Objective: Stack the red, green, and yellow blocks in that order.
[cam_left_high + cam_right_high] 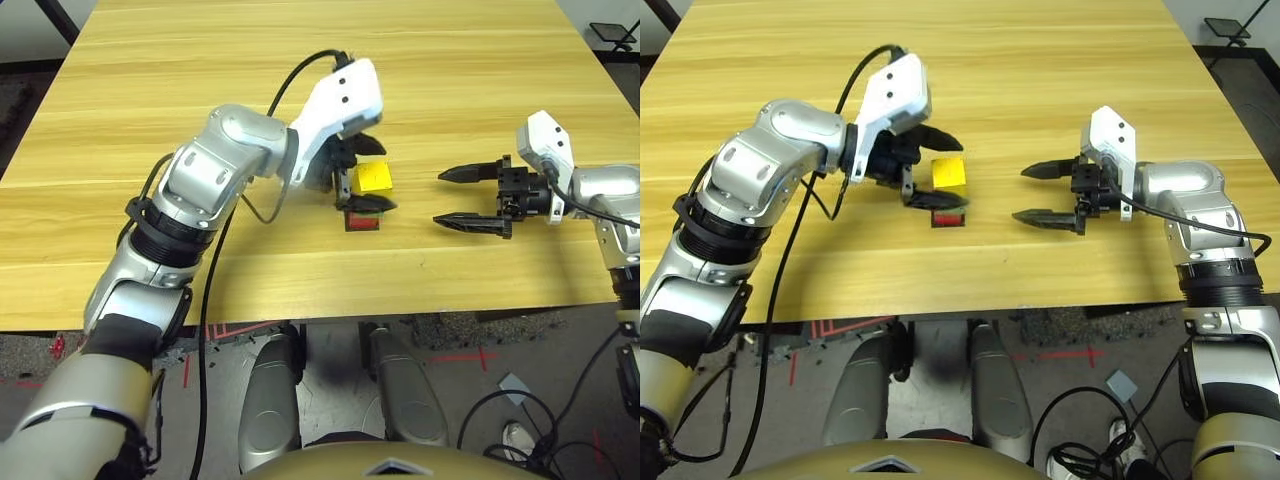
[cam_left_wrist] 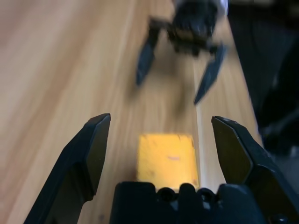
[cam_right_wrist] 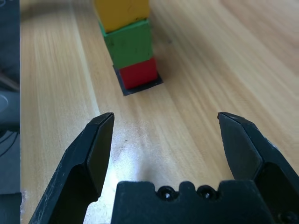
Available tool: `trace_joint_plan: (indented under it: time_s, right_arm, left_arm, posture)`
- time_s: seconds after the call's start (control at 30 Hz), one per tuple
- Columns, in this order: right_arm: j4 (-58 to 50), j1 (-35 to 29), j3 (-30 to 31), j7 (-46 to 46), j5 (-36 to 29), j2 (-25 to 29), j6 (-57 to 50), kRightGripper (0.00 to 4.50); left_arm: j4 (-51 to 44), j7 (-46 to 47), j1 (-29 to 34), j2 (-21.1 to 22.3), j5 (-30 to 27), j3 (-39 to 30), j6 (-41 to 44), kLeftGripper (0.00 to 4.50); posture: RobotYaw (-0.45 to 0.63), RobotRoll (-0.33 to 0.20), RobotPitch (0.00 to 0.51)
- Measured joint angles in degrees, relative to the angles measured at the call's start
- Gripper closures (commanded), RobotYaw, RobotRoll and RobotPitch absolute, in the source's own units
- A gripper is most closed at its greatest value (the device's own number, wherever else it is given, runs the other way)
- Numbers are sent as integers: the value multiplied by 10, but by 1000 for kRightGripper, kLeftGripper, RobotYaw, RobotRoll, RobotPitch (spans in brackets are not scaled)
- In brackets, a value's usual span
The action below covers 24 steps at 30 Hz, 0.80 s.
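The three blocks stand as one tower on a flat black patch (image 3: 140,87): red block (image 3: 138,71) at the bottom, green block (image 3: 129,43) on it, yellow block (image 3: 122,11) on top. From the head views I look down on the yellow block (image 1: 373,177), with a strip of the red block (image 1: 362,220) showing below it. My left gripper (image 1: 383,176) is open at the tower's top, one finger on each side of the yellow block (image 2: 167,160), with a gap on both sides. My right gripper (image 1: 440,198) is open to the right of the tower, pointing at it, holding nothing.
The wooden table (image 1: 200,60) stretches far back and to both sides. Its front edge (image 1: 330,305) runs close below the tower and both grippers. A black cable (image 1: 215,300) hangs from my left arm over that edge.
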State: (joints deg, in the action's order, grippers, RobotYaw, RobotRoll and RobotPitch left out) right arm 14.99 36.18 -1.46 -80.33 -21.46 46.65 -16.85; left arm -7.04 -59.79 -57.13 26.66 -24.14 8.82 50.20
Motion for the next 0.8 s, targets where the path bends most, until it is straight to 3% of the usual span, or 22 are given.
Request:
trace_joint_plan:
  time_s: [0.13,0.2,0.37,0.53,0.8]
  right_arm:
    - [39,27,-60,25,-26,25,-35,0]
    - [71,40,-95,74,-28,29,-36,0]
    - [221,41,-171,219,-14,19,44,0]
    - [362,47,-205,307,6,18,167,0]
    - [452,55,-223,371,7,14,260,0]
  left_arm:
    - [-30,80,13,-1,-84,-169,90,25]
    - [-35,145,42,-1,-82,-232,89,25]
    - [-31,278,191,7,11,-272,-41,25]
    - [-13,351,298,-17,49,-311,-156,25]
    - [11,369,379,-29,77,-294,-266,25]
  posture:
    - [30,-41,242]
    - [40,-47,237]
    - [52,-51,245]
    - [41,-62,257]
    - [48,-72,249]
